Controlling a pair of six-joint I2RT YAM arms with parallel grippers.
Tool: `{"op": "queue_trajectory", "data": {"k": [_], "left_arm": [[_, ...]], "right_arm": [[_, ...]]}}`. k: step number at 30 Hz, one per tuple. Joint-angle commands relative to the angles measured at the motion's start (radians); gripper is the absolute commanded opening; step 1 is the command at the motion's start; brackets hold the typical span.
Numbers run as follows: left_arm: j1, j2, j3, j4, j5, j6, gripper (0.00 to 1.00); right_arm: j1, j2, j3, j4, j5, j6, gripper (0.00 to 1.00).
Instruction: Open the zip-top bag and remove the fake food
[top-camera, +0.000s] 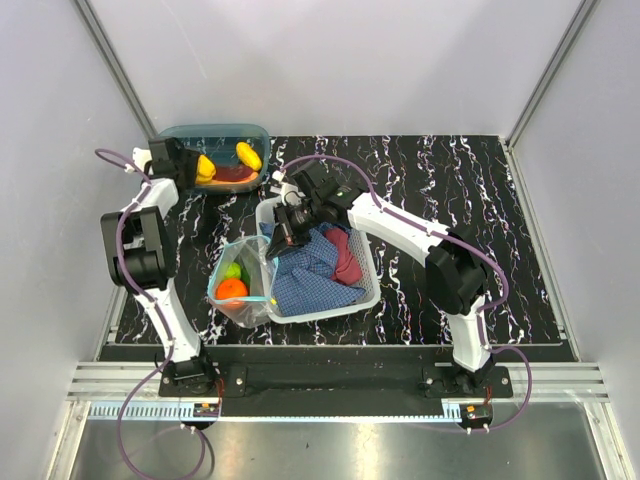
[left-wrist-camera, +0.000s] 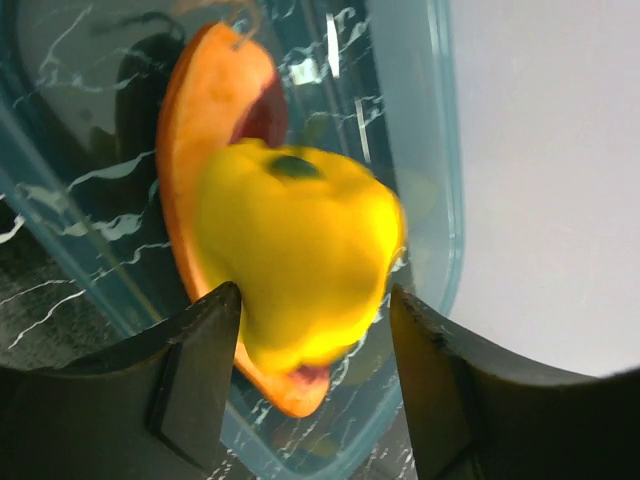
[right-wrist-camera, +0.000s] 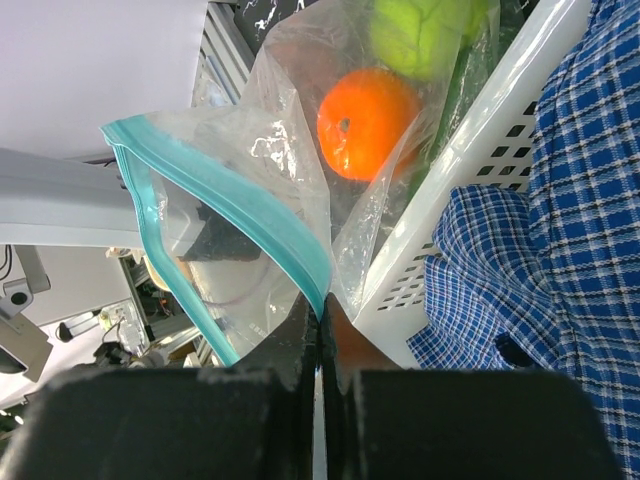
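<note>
Two glossy fruits, round orange (right-wrist-camera: 365, 120) and lime-green piece (right-wrist-camera: 420, 30), inside crinkly clear bag (right-wrist-camera: 250, 200), against white slotted basket (right-wrist-camera: 480, 150). Your right gripper (right-wrist-camera: 320, 320) pinches bag's teal zip strip, jaws tight together. Your left gripper (left-wrist-camera: 315, 300) straddles smooth yellow pepper (left-wrist-camera: 300, 230) over translucent teal bin (left-wrist-camera: 440, 200); clamped or loose, cannot tell.

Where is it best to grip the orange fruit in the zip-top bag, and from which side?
Probably from above, through the open mouth of the zip-top bag, whose strip the right gripper pinches. Close across the round middle of the orange fruit: a smooth ball, though the lime-green piece crowds its far side.
</note>
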Motion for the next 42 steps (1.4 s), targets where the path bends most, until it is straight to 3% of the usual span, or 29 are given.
{"op": "queue_trajectory", "data": {"k": [1, 7, 10, 14, 22, 24, 28, 32, 42], "left_arm": [[0.005, -0.051, 0.072, -0.021, 0.085, 0.042, 0.65], [0.010, -0.220, -0.090, 0.033, 0.207, -0.018, 0.72], [-0.001, -0.307, -0.163, -0.024, 0.256, -0.022, 0.70], [-0.067, -0.548, -0.328, -0.047, 0.248, -0.036, 0.66], [-0.320, -0.959, -0.378, -0.456, 0.138, 0.244, 0.53], [-0.401, -1.033, -0.397, -0.576, 0.072, 0.268, 0.50], [-0.462, -1.197, -0.497, -0.698, 0.064, 0.258, 0.44], [-0.493, -1.222, -0.537, -0.763, 0.063, 0.333, 0.39], [-0.564, -1.102, -0.615, -0.788, -0.015, 0.404, 0.28]], "right_arm": [[0.000, -0.050, 0.003, 0.014, 0.013, -0.018, 0.00], [0.000, -0.028, 0.021, 0.012, 0.014, -0.008, 0.00], [0.000, -0.028, 0.024, 0.012, 0.018, -0.009, 0.00], [0.000, -0.016, 0.032, 0.014, 0.010, 0.005, 0.00], [0.002, 0.009, 0.089, 0.008, 0.006, 0.040, 0.00], [0.005, 0.012, 0.095, 0.011, 0.003, 0.041, 0.00], [0.014, 0.010, 0.096, 0.009, 0.006, 0.046, 0.00], [0.028, 0.004, 0.095, 0.009, 0.015, 0.057, 0.00], [0.059, 0.019, 0.122, 0.008, 0.020, 0.095, 0.00]]}}
